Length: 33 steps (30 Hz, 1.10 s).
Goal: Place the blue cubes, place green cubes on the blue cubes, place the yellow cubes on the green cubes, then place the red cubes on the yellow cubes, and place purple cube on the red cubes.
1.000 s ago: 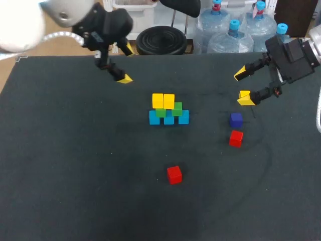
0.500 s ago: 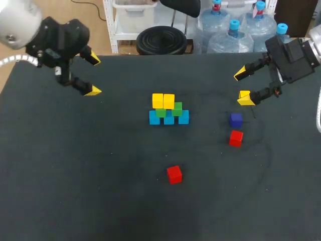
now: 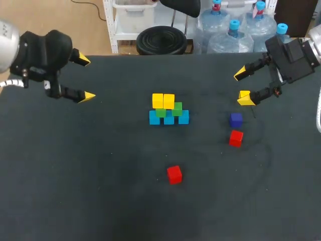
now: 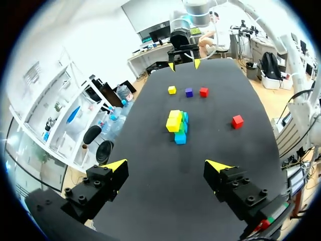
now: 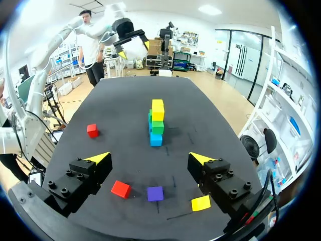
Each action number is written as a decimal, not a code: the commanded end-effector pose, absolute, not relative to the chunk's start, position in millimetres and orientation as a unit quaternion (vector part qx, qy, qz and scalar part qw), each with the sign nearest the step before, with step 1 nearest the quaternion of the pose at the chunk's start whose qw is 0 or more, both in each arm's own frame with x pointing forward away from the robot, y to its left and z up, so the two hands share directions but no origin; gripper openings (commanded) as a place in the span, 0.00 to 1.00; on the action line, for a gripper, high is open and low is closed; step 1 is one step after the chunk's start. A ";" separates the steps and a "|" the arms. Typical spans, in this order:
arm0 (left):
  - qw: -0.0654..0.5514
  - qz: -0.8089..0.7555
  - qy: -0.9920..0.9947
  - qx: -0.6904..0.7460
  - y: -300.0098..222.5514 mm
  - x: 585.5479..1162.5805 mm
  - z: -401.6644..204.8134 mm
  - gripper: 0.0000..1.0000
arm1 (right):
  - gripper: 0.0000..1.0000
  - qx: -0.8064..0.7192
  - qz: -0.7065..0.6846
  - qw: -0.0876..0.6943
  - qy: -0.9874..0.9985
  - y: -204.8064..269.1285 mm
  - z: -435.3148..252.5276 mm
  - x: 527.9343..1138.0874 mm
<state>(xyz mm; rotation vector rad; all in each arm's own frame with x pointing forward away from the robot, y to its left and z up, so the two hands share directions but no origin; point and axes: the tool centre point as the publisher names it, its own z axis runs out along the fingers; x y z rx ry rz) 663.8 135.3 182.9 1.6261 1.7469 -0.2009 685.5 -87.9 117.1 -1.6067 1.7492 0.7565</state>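
The stack stands mid-table: three blue cubes (image 3: 169, 119) in a row, two green cubes (image 3: 177, 108) on them, two yellow cubes (image 3: 163, 100) on top at the stack's left. A loose yellow cube (image 3: 244, 94) lies by my right gripper's (image 3: 243, 88) lower finger. The purple cube (image 3: 235, 119) and a red cube (image 3: 235, 138) sit just in front of it. A second red cube (image 3: 174, 174) lies alone toward the front. My left gripper (image 3: 86, 78) hangs open at the far left, empty. In the right wrist view the open gripper (image 5: 149, 158) hovers over the purple cube (image 5: 155, 193).
The dark table (image 3: 75, 191) has wide bare room at the front and left. In the left wrist view the stack (image 4: 176, 125) lies well ahead of the open fingers (image 4: 116, 164), with the loose cubes beyond it.
My left arm has swung from the table's back middle out to the far left, away from the stack. The right arm and all cubes have stayed put.
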 end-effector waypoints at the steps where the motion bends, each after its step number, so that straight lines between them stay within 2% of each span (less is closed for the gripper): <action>1: 0.385 -0.083 0.672 0.627 137.8 660.2 181.1 1.00 | 1.00 -0.611 0.288 0.320 0.664 -87.7 116.5 685.7; 10: 0.385 -0.083 0.672 0.627 137.8 660.2 181.1 1.00 | 1.00 -0.627 0.264 0.320 0.659 -94.6 111.3 689.2; 24: 0.385 -0.083 0.672 0.627 137.8 660.2 181.1 1.00 | 1.00 -0.654 0.243 0.326 0.637 -144.3 91.9 698.3; 33: 0.385 -0.083 0.672 0.627 137.8 660.2 181.1 1.00 | 1.00 -0.671 0.233 0.316 0.629 -171.8 74.5 730.4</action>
